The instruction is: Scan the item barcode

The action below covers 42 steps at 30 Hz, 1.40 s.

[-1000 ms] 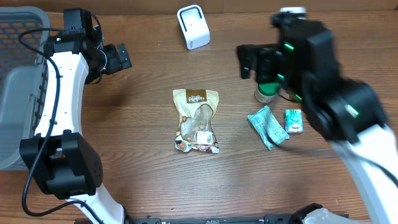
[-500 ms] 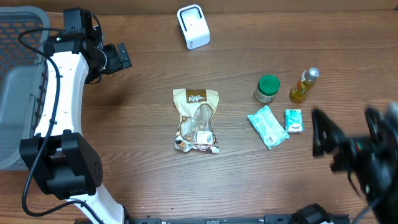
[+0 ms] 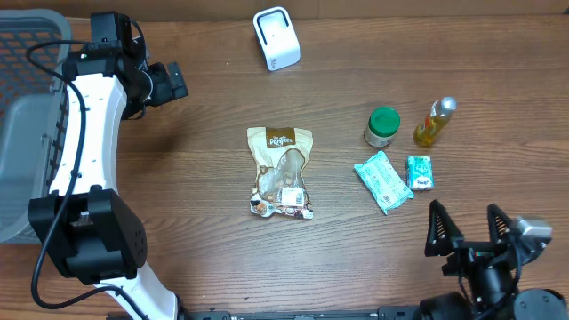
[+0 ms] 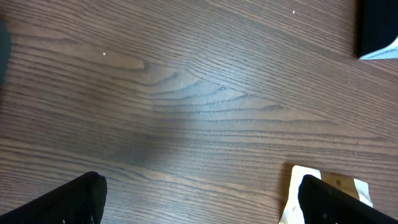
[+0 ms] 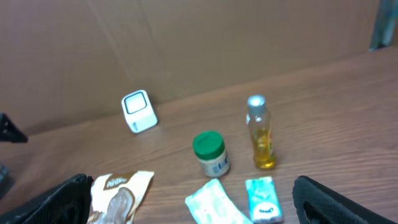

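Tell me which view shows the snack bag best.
Overhead: the bag lies whole, with nothing over it. The left wrist view catches only its top edge; the right wrist view cuts off its lower part.

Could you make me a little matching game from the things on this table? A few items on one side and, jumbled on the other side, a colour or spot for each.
Things:
1. snack pouch
2. jar
3. bottle
4. boxy scanner

Descriptions:
A. holds yellow liquid
B. white, at the far edge of the table
C. brown and cream, lying flat in the middle
D. green lid

Pairs: 1-C, 2-D, 3-A, 4-B
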Tool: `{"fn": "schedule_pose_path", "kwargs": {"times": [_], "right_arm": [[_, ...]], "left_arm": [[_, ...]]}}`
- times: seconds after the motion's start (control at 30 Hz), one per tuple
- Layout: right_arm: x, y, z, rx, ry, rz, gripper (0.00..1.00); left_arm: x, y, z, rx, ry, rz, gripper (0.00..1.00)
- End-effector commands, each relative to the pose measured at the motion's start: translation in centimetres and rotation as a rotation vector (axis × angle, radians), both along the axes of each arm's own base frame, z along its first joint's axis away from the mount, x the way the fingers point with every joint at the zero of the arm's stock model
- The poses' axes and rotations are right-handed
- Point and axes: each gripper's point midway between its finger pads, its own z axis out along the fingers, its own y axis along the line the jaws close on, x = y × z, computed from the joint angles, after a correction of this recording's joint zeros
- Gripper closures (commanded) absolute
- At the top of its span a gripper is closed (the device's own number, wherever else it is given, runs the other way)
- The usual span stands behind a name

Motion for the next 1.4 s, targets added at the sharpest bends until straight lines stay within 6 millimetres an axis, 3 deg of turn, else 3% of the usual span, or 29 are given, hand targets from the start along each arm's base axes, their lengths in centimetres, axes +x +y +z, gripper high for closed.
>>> {"fn": "schedule_pose_path", "kwargs": {"times": [0.0, 0.17, 0.47, 0.63, 0.77, 1.13, 1.37], "right_arm": [[0.1, 0.6, -1.6, 0.025, -0.017, 0.029, 0.0], [2.2, 1.1, -2.9, 0.05, -0.06, 0.03, 0.0], [5.3, 1.8, 1.7, 0.14, -0.483, 0.037, 0.0], [5.2, 1.8, 2.1, 0.17, -0.626, 0.039, 0.0], [6.0, 2.1, -0.3, 0.16, -0.577, 0.043, 0.0], [7.9, 2.5, -10.4, 0.082, -0.187, 0.04, 0.0], [8.0, 2.4, -10.4, 0.051, -0.19, 0.041, 0.0]], "left_arm": [[0.4, 0.0, 1.1, 0.01, -0.031, -0.008, 0.0], [0.4, 0.0, 1.1, 0.01, -0.031, -0.008, 0.0], [0.4, 0.0, 1.1, 0.01, -0.031, -0.008, 0.0], [0.4, 0.0, 1.1, 0.01, -0.031, -0.008, 0.0], [0.4, 0.0, 1.1, 0.01, -0.031, -0.008, 0.01], [0.4, 0.0, 1.1, 0.01, -0.031, -0.008, 0.0], [0.4, 0.0, 1.1, 0.01, -0.031, -0.008, 0.0]]}}
